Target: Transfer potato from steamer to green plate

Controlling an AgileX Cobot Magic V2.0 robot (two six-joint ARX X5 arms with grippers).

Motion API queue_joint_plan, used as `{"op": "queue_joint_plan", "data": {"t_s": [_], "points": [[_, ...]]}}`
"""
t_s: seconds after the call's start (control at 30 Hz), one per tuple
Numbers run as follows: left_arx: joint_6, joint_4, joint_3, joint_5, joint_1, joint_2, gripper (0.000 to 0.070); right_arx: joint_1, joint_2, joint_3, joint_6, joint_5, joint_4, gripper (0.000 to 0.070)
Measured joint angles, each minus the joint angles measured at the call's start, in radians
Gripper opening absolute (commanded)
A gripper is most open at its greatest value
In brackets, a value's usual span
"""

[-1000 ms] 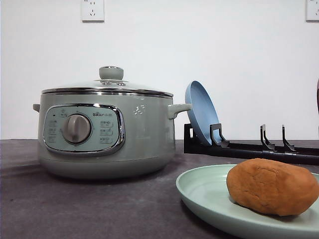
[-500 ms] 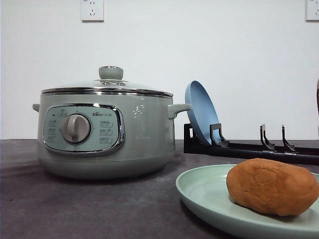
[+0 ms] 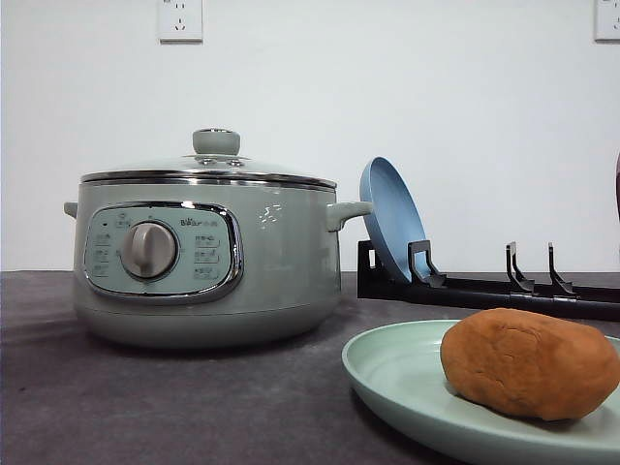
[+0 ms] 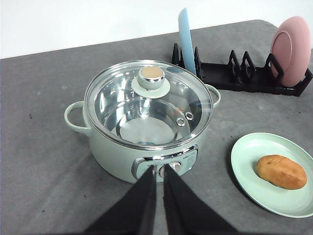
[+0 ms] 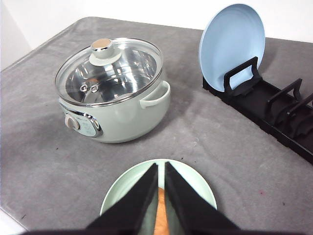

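The orange-brown potato (image 3: 528, 362) lies on the pale green plate (image 3: 397, 373) at the front right of the table; both also appear in the left wrist view, potato (image 4: 281, 171) on plate (image 4: 247, 159). The sage-green steamer (image 3: 203, 262) stands to the left with its glass lid on, and its inner pot looks bare through the lid (image 4: 146, 100). My left gripper (image 4: 159, 174) hangs shut, high in front of the steamer's control panel. My right gripper (image 5: 161, 171) is shut above the green plate (image 5: 198, 183), and a sliver of potato (image 5: 160, 215) shows between its fingers, well below them.
A black dish rack (image 3: 484, 286) runs along the back right, holding an upright blue plate (image 3: 392, 218) and a pink plate (image 4: 291, 49). Grey cloth covers the table. A white wall with sockets stands behind.
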State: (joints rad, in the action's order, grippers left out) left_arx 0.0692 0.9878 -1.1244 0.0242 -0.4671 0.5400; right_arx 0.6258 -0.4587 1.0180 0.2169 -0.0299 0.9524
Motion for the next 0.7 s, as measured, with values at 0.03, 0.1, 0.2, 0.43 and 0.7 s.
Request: {"op": "queue_joint_plan", "data": {"t_s": [0.03,0.1,0.2,0.43,0.7], "points": [[0.000,0.000,0.000,0.000,0.000,0.000,0.0017,0.000,0.000,0.000,0.000,0.000,0.000,0.0008],[0.000,-0.001,0.000,0.000,0.000,0.000,0.0017,0.000,0.000,0.000,0.000,0.000,0.000,0.0008],[0.000,-0.001,0.000,0.000,0.000,0.000,0.0017,0.000,0.000,0.000,0.000,0.000,0.000,0.0008],[0.000,-0.013,0.003,0.001,0.013,-0.004,0.0017,0.000,0.000,0.000,0.000,0.000,0.000,0.0008],[0.000,-0.141,0.140,0.001,0.167,-0.059,0.0017,0.000,0.000,0.000,0.000,0.000,0.000,0.0008]]}}
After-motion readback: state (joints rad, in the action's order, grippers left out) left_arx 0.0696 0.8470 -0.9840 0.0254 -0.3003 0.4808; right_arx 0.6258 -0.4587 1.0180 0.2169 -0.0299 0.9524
